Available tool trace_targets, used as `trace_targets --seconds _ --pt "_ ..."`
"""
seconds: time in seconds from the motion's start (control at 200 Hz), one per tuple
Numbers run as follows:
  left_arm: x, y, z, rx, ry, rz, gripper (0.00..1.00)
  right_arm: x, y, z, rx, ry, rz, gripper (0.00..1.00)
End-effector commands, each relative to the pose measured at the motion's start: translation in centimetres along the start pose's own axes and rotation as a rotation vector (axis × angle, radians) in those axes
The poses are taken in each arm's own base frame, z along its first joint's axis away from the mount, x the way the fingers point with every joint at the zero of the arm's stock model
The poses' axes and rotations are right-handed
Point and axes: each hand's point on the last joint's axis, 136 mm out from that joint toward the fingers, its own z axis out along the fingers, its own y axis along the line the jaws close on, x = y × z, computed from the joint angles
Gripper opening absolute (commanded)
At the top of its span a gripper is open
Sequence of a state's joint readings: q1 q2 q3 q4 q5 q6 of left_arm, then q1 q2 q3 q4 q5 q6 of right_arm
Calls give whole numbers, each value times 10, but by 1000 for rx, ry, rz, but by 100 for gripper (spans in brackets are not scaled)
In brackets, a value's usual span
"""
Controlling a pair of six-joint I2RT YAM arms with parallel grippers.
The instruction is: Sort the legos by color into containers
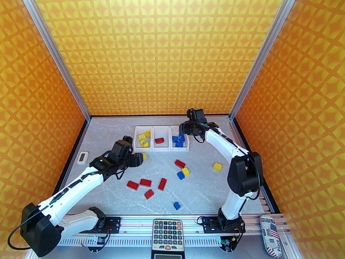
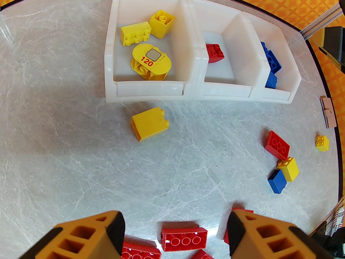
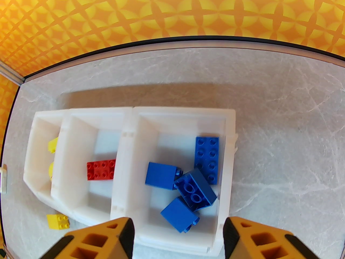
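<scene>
Grey marbled tabletop (image 1: 204, 198) spreads before you, walled by orange patterned panels (image 1: 172, 50). Read the dial from overhead, with twelve at the far wall.

At six, nearest you, a grey keypad calculator (image 1: 167, 233) lies on the base rail, and a flag-print fabric case (image 1: 271, 235) rests at five. Just beyond the rail, also at six, one small blue studded brick (image 1: 176, 205) sits alone. Four red studded bricks (image 1: 145, 182) lie scattered at seven.

Your left gripper (image 2: 175, 225) hangs at nine. Its yellow fingers (image 2: 107, 231) are spread apart and hold nothing. Just past its tip, a tall yellow brick (image 2: 150, 123) lies on its side, near the front of the left bin but apart from it. A small white device with a screen (image 1: 83, 157) rests at the nine o'clock edge.

Right of centre, a red brick (image 1: 179, 163), a yellow brick (image 1: 185, 171) and a blue brick (image 1: 180, 175) huddle close together. A lone yellow brick (image 1: 217, 166) sits at three.

At twelve stand the three joined white open-top plastic bins (image 1: 161, 149). The left one holds three yellow pieces (image 2: 136, 33), one of them round and marked 120. The middle one holds a single red brick (image 3: 101, 169). The right one holds four blue bricks (image 3: 195, 189).

Your right gripper (image 3: 178, 236) hangs at one, above the right bin, with its fingers parted and empty.
</scene>
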State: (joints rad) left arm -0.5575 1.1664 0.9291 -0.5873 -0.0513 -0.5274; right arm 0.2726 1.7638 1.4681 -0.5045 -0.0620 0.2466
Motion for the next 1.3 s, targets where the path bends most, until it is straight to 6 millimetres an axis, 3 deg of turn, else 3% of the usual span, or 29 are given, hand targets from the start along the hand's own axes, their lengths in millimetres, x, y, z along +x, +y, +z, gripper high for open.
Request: trace_targets --seconds 0.0,0.22,0.48,0.575,0.695,0.92,1.13,1.295 --pt "13 -2 2 11 41 -17 68 6 6 -21 -42 -21 -18 59" --pt "30 5 1 -20 92 -88 68 47 19 -35 -114 -19 -30 59" --pt "74 16 5 -92 165 -253 67 84 40 -36 -172 16 -64 59" --pt "96 17 7 -126 189 -317 67 84 47 -37 -192 17 -73 58" --pt "109 12 2 -96 156 -415 67 82 51 -39 -206 13 -81 58" --pt "141 22 6 -207 195 -445 67 85 55 -41 -224 15 -82 58" --pt "158 33 16 -239 205 -504 69 89 54 -40 -223 23 -84 58" --pt "159 39 23 -236 173 -539 73 90 56 -40 -231 26 -87 58"
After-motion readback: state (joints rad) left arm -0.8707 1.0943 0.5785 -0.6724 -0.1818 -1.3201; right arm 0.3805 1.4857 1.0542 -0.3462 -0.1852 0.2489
